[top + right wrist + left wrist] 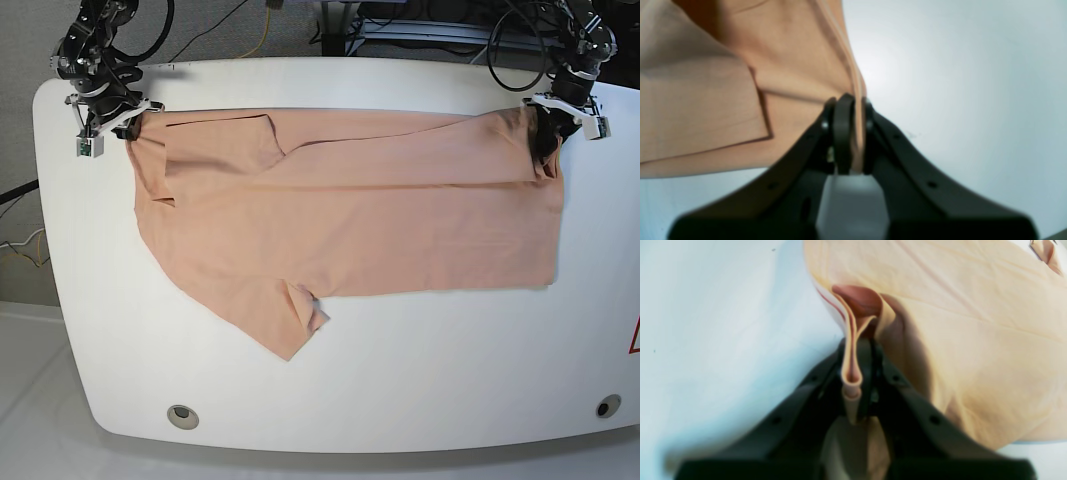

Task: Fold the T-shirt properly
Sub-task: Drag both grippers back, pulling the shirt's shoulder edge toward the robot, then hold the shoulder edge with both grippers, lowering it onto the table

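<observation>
left pincer (857,373), right pincer (850,133), clamped on T-shirt (350,220)

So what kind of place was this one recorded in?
Probably a robotics lab or test workspace: a white rounded-corner table carries only a plain salmon-pink cloth T-shirt, loose black cables trail behind it, and grey carpet covers the floor.

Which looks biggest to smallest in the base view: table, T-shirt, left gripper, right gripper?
1. table, the largest.
2. T-shirt, covering most of the table's width.
3. left gripper and right gripper: both small and much alike, each shut on a far corner of the T-shirt, so I can't rank them.
</observation>
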